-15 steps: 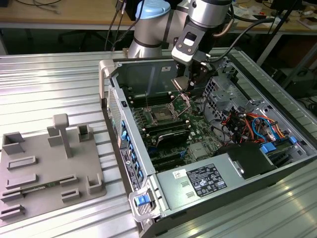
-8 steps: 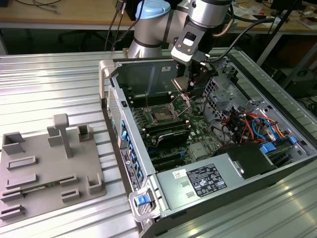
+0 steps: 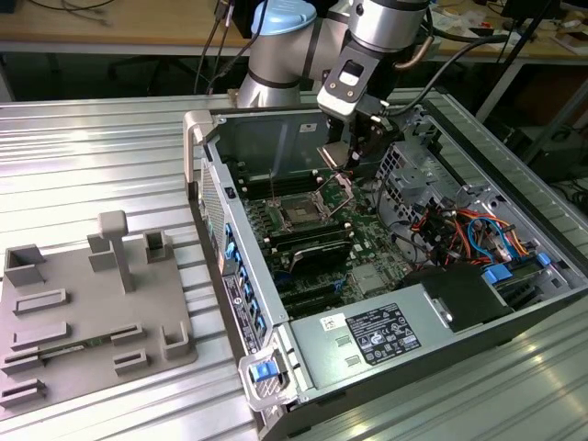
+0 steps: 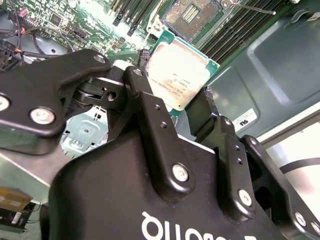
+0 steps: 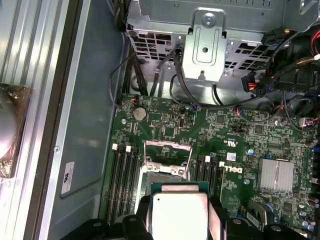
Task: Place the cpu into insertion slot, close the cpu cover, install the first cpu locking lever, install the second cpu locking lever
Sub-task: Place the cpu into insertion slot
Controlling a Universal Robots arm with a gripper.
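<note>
I read the claw [image 4: 170, 89] as clenched on the cpu [image 4: 179, 70]: in both wrist views its two black fingers [image 4: 150, 115] bear on opposite edges of the chip, whose silvery top faces the cameras. The cpu hangs clear of the board [image 5: 235, 130] and is not seated. Below the claw, offset toward the exterior view's left, lies the slot [image 5: 165, 172] with its dark centre exposed. The cover [image 5: 168, 144] stands raised along the slot's edge on the drive-cage side. Memory slots [image 5: 125, 175] flank the slot on both sides. Farther from the claw on the same board sits a pale ribbed heatsink [image 5: 276, 175], and beyond the board's edge the metal drive cage [image 5: 205, 45] with cables running past it. All of this lies inside the open case [image 3: 276, 138]. Well apart from the claw, outside the case, a grey fixture plate [image 3: 83, 322] rests on the table [image 3: 92, 147].
</note>
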